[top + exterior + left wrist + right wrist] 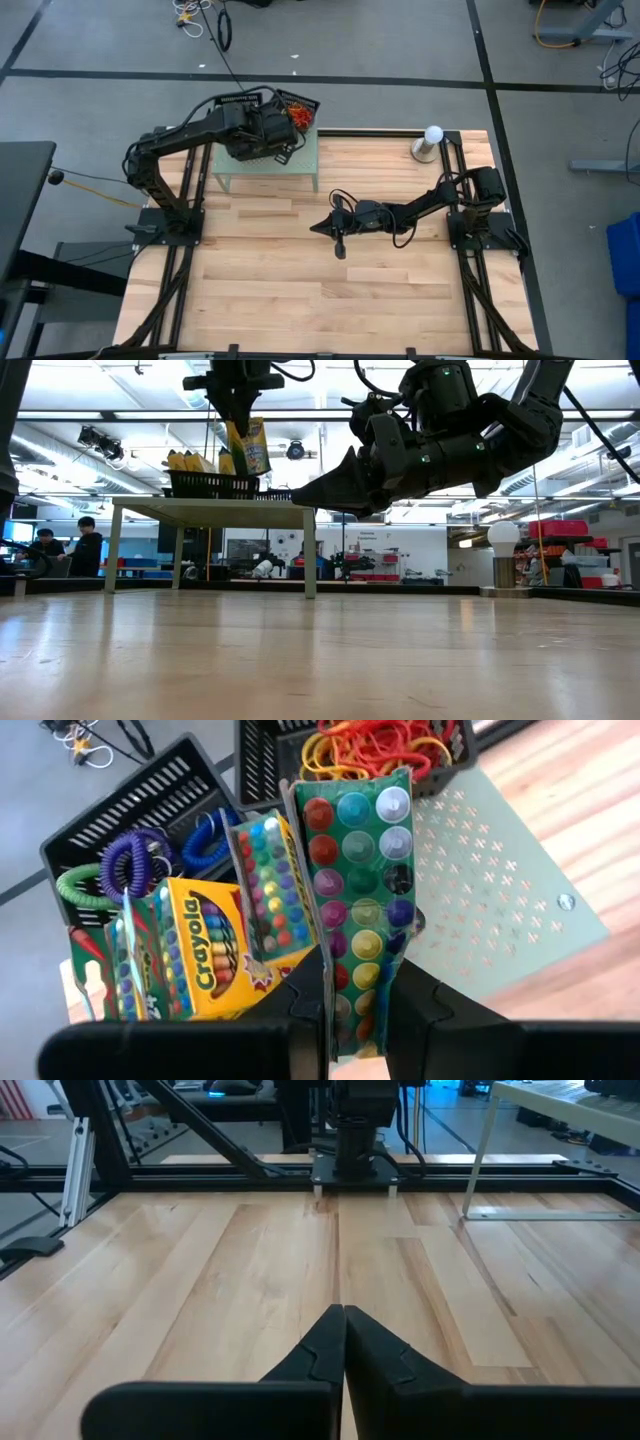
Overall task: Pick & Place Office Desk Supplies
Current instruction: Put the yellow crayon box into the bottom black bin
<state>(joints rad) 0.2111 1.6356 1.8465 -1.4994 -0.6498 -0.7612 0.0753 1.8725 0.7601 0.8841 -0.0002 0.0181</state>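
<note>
Right hand nearest the lens: fingers pressed together, nothing between them, hanging above bare planks near the middle of the bench. Open wood on every side of it; the near half of the bench carries nothing.

Left hand clamped on a crayon box, held upright by its upper end, dotted back panel facing the wrist camera. It sits over the small green shelf at the bench's far edge, toward the far-left corner.

More crayon boxes stand on end just beside the held one, inside a black mesh tray together with coiled loops in purple, blue and green. A second mesh tray, touching or nearly touching the first, holds rubber bands, red and orange. Perforated shelf top lies bare beside the trays, toward the bench middle.

White ball-topped stand at the far-right corner, well apart from both hands.
</note>
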